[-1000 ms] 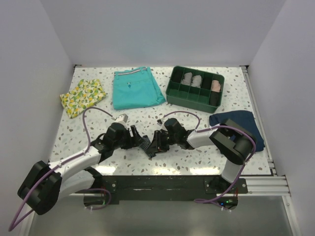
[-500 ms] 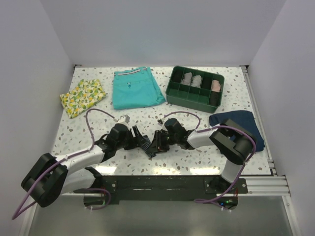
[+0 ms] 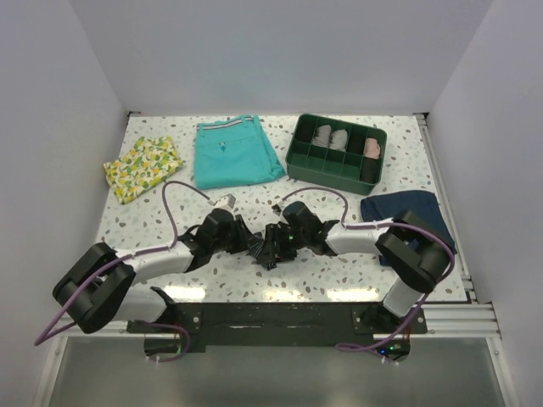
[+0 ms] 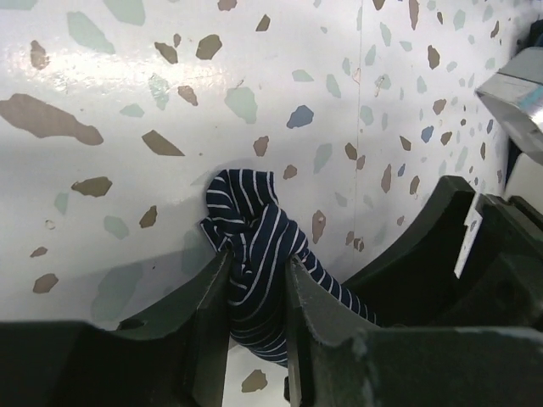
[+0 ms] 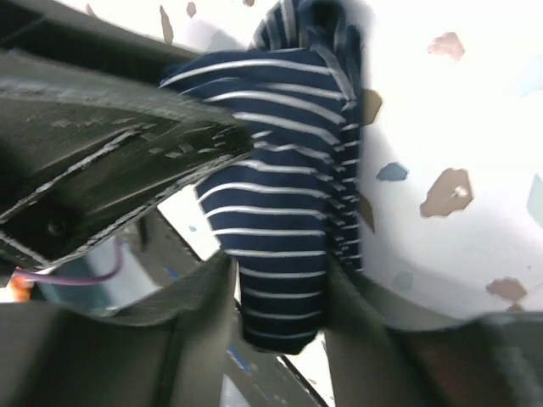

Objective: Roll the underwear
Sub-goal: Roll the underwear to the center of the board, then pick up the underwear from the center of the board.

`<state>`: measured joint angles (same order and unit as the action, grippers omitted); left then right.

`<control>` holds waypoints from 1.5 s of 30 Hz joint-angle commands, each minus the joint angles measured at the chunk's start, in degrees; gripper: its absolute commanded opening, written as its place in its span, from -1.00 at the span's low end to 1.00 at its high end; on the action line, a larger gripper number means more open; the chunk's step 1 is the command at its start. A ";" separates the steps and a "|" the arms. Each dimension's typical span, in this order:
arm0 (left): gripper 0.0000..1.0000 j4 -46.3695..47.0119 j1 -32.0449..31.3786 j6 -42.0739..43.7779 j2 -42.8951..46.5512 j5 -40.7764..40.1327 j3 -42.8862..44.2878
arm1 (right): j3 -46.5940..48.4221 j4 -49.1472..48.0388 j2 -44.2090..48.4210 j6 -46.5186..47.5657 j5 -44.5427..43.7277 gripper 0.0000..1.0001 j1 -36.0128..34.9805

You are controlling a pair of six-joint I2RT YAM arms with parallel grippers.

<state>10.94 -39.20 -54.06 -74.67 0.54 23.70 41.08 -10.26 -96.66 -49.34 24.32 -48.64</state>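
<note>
We count one striped underwear (image 4: 250,225), one teal shorts (image 3: 236,153), one lemon-print cloth (image 3: 142,167), one plain navy garment (image 3: 403,203), one green tray (image 3: 327,179) with three pale rolls (image 3: 322,134), and two pincers: the left pincer (image 3: 246,244), the right pincer (image 3: 273,246).

Spare garments and a sorting tray on the speckled surface (image 3: 136,225)
Along the far edge lie a lemon-print cloth (image 3: 142,167) at the left, folded teal shorts (image 3: 236,153) just beside it, and a green divided tray (image 3: 327,176) to the right, with pale rolled cloths (image 3: 339,138) in some compartments. A plain navy garment (image 3: 407,205) lies flat near the right edge, nearer than the tray.
</note>
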 commanded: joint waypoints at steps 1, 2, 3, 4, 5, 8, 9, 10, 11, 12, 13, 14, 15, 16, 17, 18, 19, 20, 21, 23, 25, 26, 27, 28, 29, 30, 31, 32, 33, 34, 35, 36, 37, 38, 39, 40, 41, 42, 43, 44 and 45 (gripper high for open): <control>-0.63 -7.68 -0.79 5.01 -3.72 -6.34 1.25 | 5.31 21.56 3.40 10.83 -11.28 0.06 -4.08; -0.64 -8.12 -0.96 5.37 -4.07 -6.51 2.04 | 6.46 23.86 3.93 13.72 -13.83 0.08 -4.87; -0.64 -8.39 -0.97 5.81 -4.60 -6.51 2.48 | 8.82 26.32 4.46 14.96 -16.47 0.10 -5.67; -0.65 -9.00 -1.14 6.59 -4.95 -6.43 2.84 | 9.80 30.35 5.16 16.02 -19.02 0.12 -7.50; -0.65 -9.35 -1.23 7.04 -5.22 -6.08 3.62 | 10.77 32.13 6.39 18.47 -24.09 0.17 -8.39; -0.65 -10.15 -1.32 8.53 -6.27 -5.11 5.03 | 13.93 37.85 8.15 22.34 -32.71 0.19 -11.03; -0.65 -10.24 -1.32 8.88 -6.80 -4.67 5.47 | 14.90 38.82 8.68 23.40 -34.67 0.19 -11.56; -0.66 -10.58 -1.32 9.58 -7.15 -4.32 5.82 | 15.34 40.31 9.03 24.20 -36.51 0.19 -12.52; -0.66 -10.76 -1.40 9.76 -7.41 -3.79 6.61 | 15.61 40.76 9.91 25.60 -40.01 0.19 -13.05; -0.66 -10.76 -1.41 10.03 -7.94 -3.53 6.79 | 15.61 40.85 10.52 26.31 -40.74 0.19 -13.40; -0.65 -10.85 -1.58 10.38 -8.29 -3.35 7.32 | 15.52 40.15 10.96 27.71 -41.19 0.19 -13.67; -0.65 -10.85 -1.49 10.56 -8.64 -3.00 7.58 | 15.43 39.88 11.93 28.16 -41.80 0.19 -13.85; -0.66 -10.85 -1.58 10.64 -8.73 -2.82 7.85 | 15.43 39.53 12.37 28.60 -42.94 0.20 -14.02; -0.66 -10.85 -1.58 10.91 -8.91 -2.82 8.28 | 15.35 38.49 12.72 29.64 -43.30 0.20 -14.20; -0.66 -11.03 -1.67 11.08 -8.91 -2.56 8.46 | 15.26 37.78 13.07 30.09 -43.30 0.20 -14.29; -0.66 -12.77 -1.67 11.08 -9.00 -2.56 8.64 | 15.26 37.16 13.60 30.53 -43.21 0.20 -14.37; -0.66 -13.13 -1.67 11.26 -8.91 -2.56 8.90 | 15.17 35.50 13.78 31.49 -42.78 0.20 -14.37; -0.66 -13.22 -1.58 11.26 -8.91 -2.47 9.08 | 15.17 34.53 13.78 31.94 -42.34 0.21 -14.37; -0.66 -13.40 -1.67 11.35 -8.82 -2.38 9.08 | 15.43 33.74 13.43 32.20 -41.81 0.21 -14.46; -0.66 -13.49 -1.67 11.35 -9.00 -2.29 9.25 | 16.22 32.06 12.82 33.26 -40.32 0.21 -14.64; -0.66 -13.58 -1.58 11.35 -9.08 -2.21 9.43 | 16.57 30.22 11.50 34.13 -39.53 0.21 -14.90; -0.66 -13.58 -1.67 11.35 -9.26 -2.12 9.43 | 16.66 29.60 11.06 34.40 -39.17 0.21 -14.99; -0.66 -13.66 -1.58 11.35 -9.26 -2.12 9.43 | 16.84 28.64 10.62 34.57 -39.00 0.21 -15.25; -0.66 -13.75 -1.67 11.35 -9.44 -2.03 9.60 | 17.10 28.46 9.83 34.75 -38.99 0.21 -15.34; -0.66 -13.93 -1.67 11.26 -9.44 -2.03 9.61 | 17.45 28.11 9.57 34.84 -38.82 0.21 -15.34; -0.66 -13.84 -1.67 11.35 -9.52 -2.03 9.61 | 17.54 27.15 9.30 35.10 -38.47 0.21 -15.69; -0.66 -13.84 -1.58 11.35 -9.44 -2.03 9.61 | 17.54 26.61 8.78 35.28 -38.12 0.21 -15.69; -0.66 -13.75 -1.58 11.26 -9.61 -1.94 9.61 | 17.54 26.09 8.34 35.28 -37.85 0.21 -15.69; -0.66 -13.84 -1.67 11.26 -9.61 -1.94 9.61 | 17.80 25.82 7.81 35.45 -37.76 0.21 -15.78; -0.66 -13.84 -1.67 11.17 -9.70 -1.85 9.69 | 18.07 25.91 7.28 35.37 -37.68 0.21 -15.78; -0.66 -13.84 -1.58 11.17 -9.79 -1.77 9.69 | 18.42 25.82 6.15 35.37 -38.02 0.21 -15.78; -0.66 -13.93 -1.67 11.09 -9.79 -1.85 9.78 | 18.42 25.47 5.61 35.28 -38.11 0.21 -15.96; -0.66 -13.84 -1.67 11.00 -9.79 -1.85 9.70 | 18.33 25.21 5.17 35.11 -38.11 0.21 -15.96; -0.66 -13.84 -1.58 10.91 -9.70 -1.85 9.69 | 17.90 24.77 4.12 34.93 -38.38 0.21 -15.96; -0.66 -13.93 -1.58 10.82 -9.70 -1.77 9.69 | 17.63 23.98 3.77 34.75 -38.47 0.21 -16.04; -0.66 -13.93 -1.67 10.82 -9.79 -1.77 9.69 | 17.28 23.36 3.24 34.40 -38.38 0.21 -16.04; -0.66 -13.84 -1.58 10.82 -9.79 -1.77 9.69 | 16.32 22.66 2.71 34.31 -38.29 0.21 -16.04; -0.66 -13.67 -1.58 10.56 -9.70 -1.68 9.52 | 15.88 21.35 2.27 33.96 -38.03 0.21 -16.13; -0.66 -13.58 -1.58 10.38 -9.79 -1.68 9.43 | 15.44 20.81 2.09 33.61 -37.85 0.21 -16.13; -0.66 -13.49 -1.67 10.38 -9.79 -1.50 9.34 | 14.30 20.11 2.01 33.44 -37.59 0.21 -16.22; -0.66 -13.14 -1.67 10.12 -9.70 -1.33 9.17 | 13.68 18.63 2.00 33.26 -37.24 0.21 -16.13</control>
<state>3.53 -39.00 -45.95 -82.52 3.31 33.91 56.71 13.54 -91.85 -17.10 -14.46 -63.99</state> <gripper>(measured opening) 0.317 0.604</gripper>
